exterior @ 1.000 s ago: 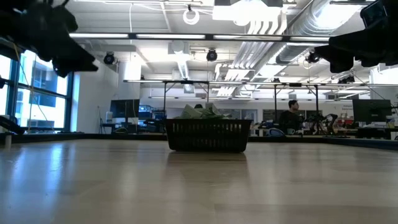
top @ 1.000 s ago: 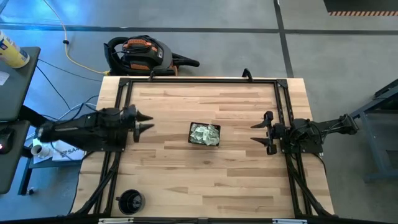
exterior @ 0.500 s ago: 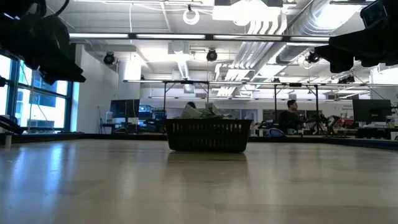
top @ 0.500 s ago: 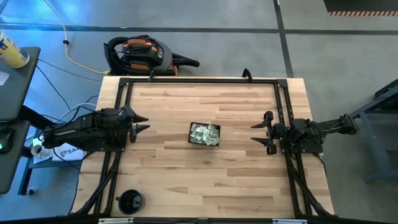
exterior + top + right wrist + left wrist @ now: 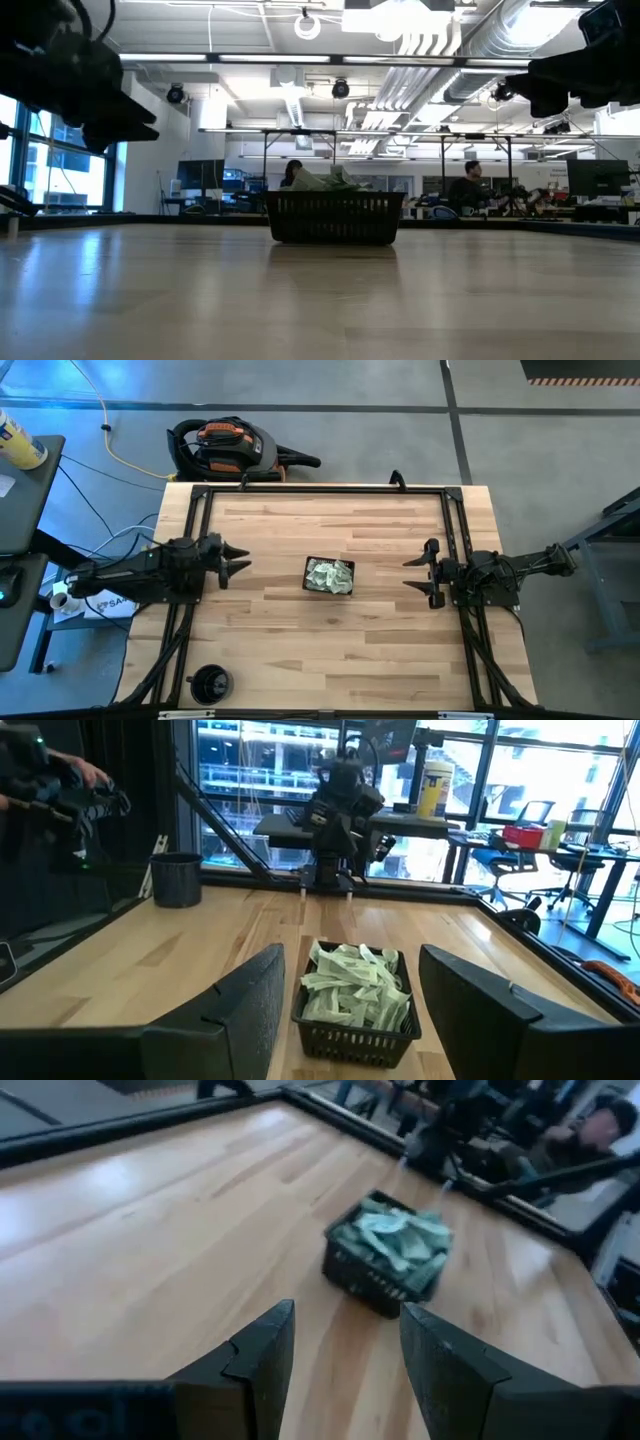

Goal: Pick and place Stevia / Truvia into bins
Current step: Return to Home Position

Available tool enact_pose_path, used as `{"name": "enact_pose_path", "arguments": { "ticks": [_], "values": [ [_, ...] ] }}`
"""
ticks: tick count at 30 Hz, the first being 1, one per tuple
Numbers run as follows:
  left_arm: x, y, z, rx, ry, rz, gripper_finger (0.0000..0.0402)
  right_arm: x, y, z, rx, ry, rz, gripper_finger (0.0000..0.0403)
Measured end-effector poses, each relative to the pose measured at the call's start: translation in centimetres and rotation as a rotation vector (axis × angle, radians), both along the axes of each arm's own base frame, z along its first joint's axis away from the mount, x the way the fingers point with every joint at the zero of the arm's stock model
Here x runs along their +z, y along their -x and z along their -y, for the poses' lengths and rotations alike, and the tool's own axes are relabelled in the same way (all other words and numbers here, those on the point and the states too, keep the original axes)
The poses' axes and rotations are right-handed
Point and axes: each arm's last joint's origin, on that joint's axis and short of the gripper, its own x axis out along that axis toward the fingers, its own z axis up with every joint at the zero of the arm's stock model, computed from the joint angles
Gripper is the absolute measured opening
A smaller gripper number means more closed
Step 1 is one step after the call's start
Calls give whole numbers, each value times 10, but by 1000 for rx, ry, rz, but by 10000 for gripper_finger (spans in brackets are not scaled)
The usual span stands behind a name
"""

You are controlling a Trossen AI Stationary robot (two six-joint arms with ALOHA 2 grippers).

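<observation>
A small black mesh tray [image 5: 329, 577] stands in the middle of the wooden table, heaped with pale green and white sachets [image 5: 330, 573]. It also shows in the low view [image 5: 334, 217], the left wrist view [image 5: 385, 1258] and the right wrist view [image 5: 354, 1000]. My left gripper [image 5: 237, 563] is open and empty, raised above the table at its left side, fingers pointing at the tray. My right gripper [image 5: 418, 573] is open and empty, raised at the table's right side, also facing the tray.
A round black cup-like object [image 5: 210, 683] stands at the table's near left corner. A black metal frame [image 5: 320, 488] runs along the table's far edge and sides. A vacuum cleaner [image 5: 225, 448] lies on the floor beyond the far edge. Bare wood surrounds the tray.
My left gripper drew back toward the table's left edge, then came a little way toward the tray again; it stays open. The tray, the sachets and my right arm have kept still.
</observation>
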Motion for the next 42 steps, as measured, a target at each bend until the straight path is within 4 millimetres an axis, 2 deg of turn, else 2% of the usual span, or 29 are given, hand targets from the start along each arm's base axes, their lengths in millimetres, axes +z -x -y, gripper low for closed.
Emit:
{"name": "enact_pose_path", "arguments": {
  "ticks": [4, 7, 13, 21, 25, 42],
  "values": [
    [6, -1, 0, 17, 15, 71, 216, 0, 0, 0, 0, 0, 2, 222],
    [6, -3, 1, -33, 3, 148, 216, 0, 0, 0, 0, 0, 1, 222],
    [-1, -8, 5, -161, -236, 190, 216, 0, 0, 0, 0, 0, 1, 222],
    [-2, -10, 21, -347, -441, 240, 216, 0, 0, 0, 1, 0, 2, 222],
    [-2, -10, 21, -336, -571, 223, 216, 0, 0, 0, 0, 0, 2, 222],
    [-3, -10, 20, -319, -594, 213, 216, 0, 0, 0, 0, 0, 2, 222]
  ]
}}
